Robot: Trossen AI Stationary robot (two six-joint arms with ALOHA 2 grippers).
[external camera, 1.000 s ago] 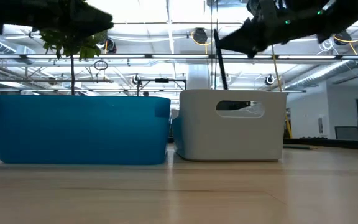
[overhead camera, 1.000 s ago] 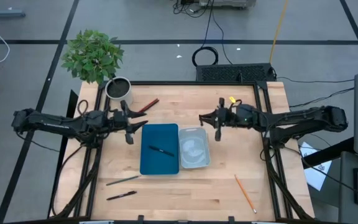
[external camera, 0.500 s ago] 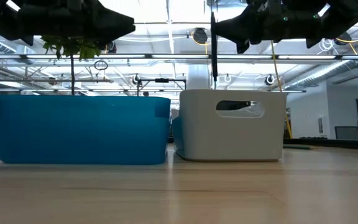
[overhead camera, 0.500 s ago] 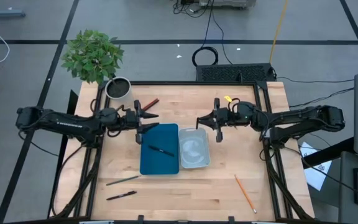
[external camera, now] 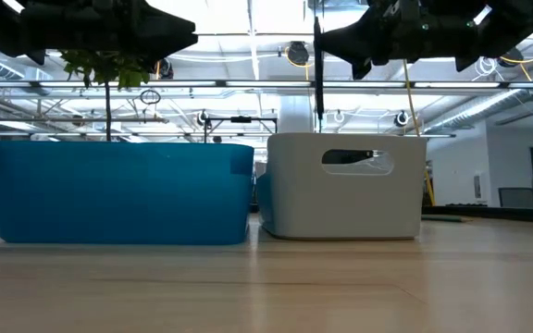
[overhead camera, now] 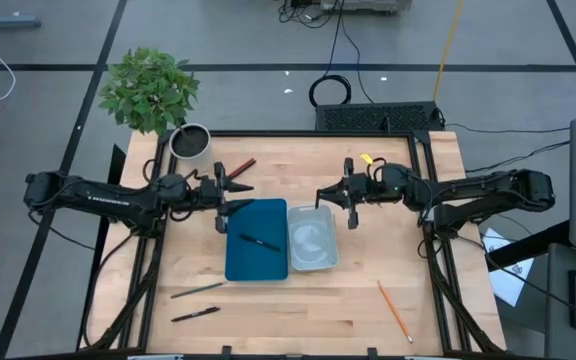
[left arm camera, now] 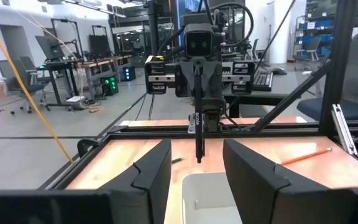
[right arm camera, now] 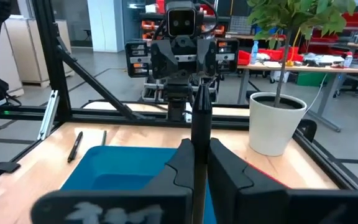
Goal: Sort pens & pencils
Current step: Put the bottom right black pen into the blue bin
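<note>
High view: right gripper [overhead camera: 349,198] is up over the far edge of the white bin [overhead camera: 313,262], pinched tight on a dark pen [overhead camera: 350,212] that hangs pointing down. Left gripper [overhead camera: 221,196] is by the far corner of the blue tray [overhead camera: 240,262], fingers part open, nothing in them. One pen in tray [overhead camera: 260,241] already. Still out on the table: black pen [overhead camera: 196,314] & grey-green pencil [overhead camera: 198,290] near the front left, orange pencil [overhead camera: 395,311] front right, red pencil [overhead camera: 239,168] by the plant pot [overhead camera: 190,143]

Low view: held pen [external camera: 319,67] hangs straight up & down, tip just above the white bin's [external camera: 345,199] rim, near its side next to the blue tray [external camera: 123,194]

Left wrist view: its own fingers [left arm camera: 153,169] are spread w/ nothing between them; the other arm's pen [left arm camera: 199,138] hangs over the bin [left arm camera: 213,190]

Right wrist view: its fingers [right arm camera: 180,163] squeeze the pen [right arm camera: 199,121]; tray [right arm camera: 120,168] sits ahead

Step, I think: carrying a pen to drop it. The other pen is in the blue tray. Next the left gripper prob. needs to come to the held pen & close on it, then the right lets go
</note>
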